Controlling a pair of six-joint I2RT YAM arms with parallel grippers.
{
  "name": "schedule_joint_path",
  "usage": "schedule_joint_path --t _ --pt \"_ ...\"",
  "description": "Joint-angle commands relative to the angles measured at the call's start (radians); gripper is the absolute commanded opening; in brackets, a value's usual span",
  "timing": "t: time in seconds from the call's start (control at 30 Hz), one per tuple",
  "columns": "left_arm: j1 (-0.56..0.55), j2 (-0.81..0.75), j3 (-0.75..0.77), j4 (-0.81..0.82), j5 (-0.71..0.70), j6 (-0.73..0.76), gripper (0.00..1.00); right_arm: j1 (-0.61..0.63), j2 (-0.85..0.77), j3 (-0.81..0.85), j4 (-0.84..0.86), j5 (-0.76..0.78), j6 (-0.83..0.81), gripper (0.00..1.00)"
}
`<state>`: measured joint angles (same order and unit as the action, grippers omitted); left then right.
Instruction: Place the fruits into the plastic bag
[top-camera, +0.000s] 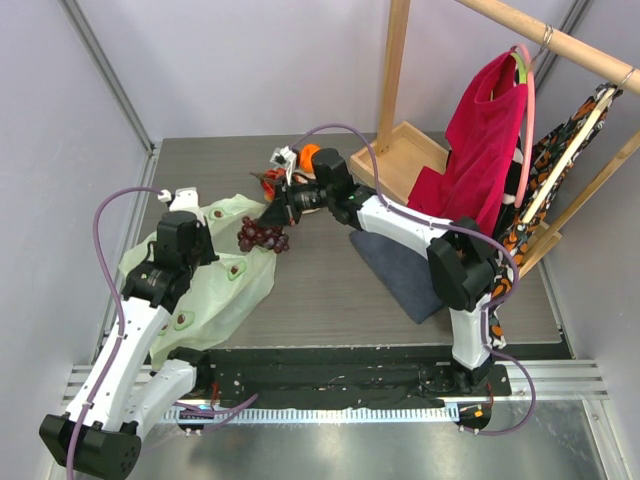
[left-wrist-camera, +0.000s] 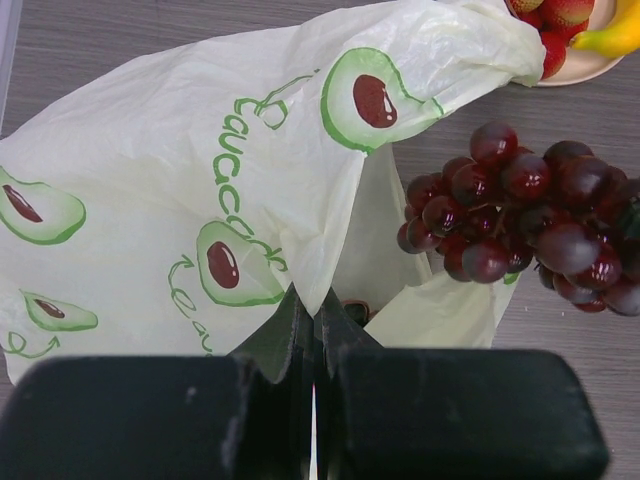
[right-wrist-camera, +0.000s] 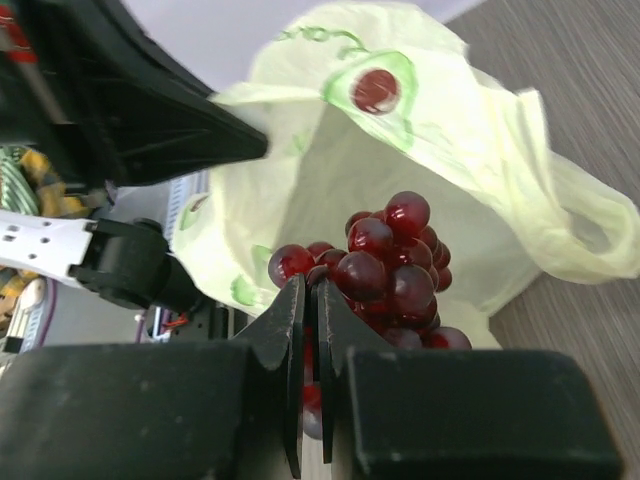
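Top external view shows the grapes (top-camera: 262, 237) hanging at the mouth of the bag (top-camera: 215, 290) from the clenched right gripper (right-wrist-camera: 310, 300); with the left gripper (left-wrist-camera: 313, 315) pinching the rim up, carry the bunch well inside before releasing.

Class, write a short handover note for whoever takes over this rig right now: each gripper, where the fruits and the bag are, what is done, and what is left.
Left gripper: shut, pinching the edge of the bag so its mouth stands open.
Right gripper: shut on the grapes, which hang just outside the bag's mouth.
Strawberries and a banana lie on a plate beyond the bag.
Done: bag open, grapes lifted. No fruit can be seen inside.
Left: lower the grapes in, release them, then fetch the other fruits.
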<state>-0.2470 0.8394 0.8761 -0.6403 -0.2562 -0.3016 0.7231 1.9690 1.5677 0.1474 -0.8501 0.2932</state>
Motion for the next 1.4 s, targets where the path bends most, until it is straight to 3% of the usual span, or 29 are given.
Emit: schedule_joint_path --t 0.0,0.23,0.5,0.8,1.0,1.13,1.3,1.37 --pt "0.005 -0.014 -0.003 0.044 0.026 0.018 0.0 -0.022 0.001 0.072 -0.002 0.048 -0.025 0.01" --pt "0.005 -0.013 -0.008 0.06 0.101 0.024 0.0 -0.03 0.08 0.241 -0.04 0.074 -0.005 0.01" --pt "0.005 -0.005 -0.008 0.071 0.173 0.035 0.0 -0.028 0.192 0.344 0.034 0.105 0.064 0.01" --pt "0.005 -0.007 -0.006 0.06 0.109 0.029 0.0 -0.008 0.131 0.169 0.006 0.195 0.052 0.01" --pt "0.005 -0.002 0.001 0.044 0.055 0.015 0.0 0.074 0.1 0.152 -0.02 0.226 0.075 0.01" --pt "0.006 -0.022 0.0 0.034 -0.006 0.004 0.0 0.197 0.132 0.209 0.099 0.146 0.212 0.01" --pt "0.011 -0.049 -0.009 0.04 -0.026 -0.002 0.0 0.257 0.223 0.227 0.415 0.037 0.461 0.01" --pt "0.009 -0.046 -0.008 0.044 -0.014 -0.002 0.0 0.262 0.272 0.254 0.446 0.01 0.541 0.01"
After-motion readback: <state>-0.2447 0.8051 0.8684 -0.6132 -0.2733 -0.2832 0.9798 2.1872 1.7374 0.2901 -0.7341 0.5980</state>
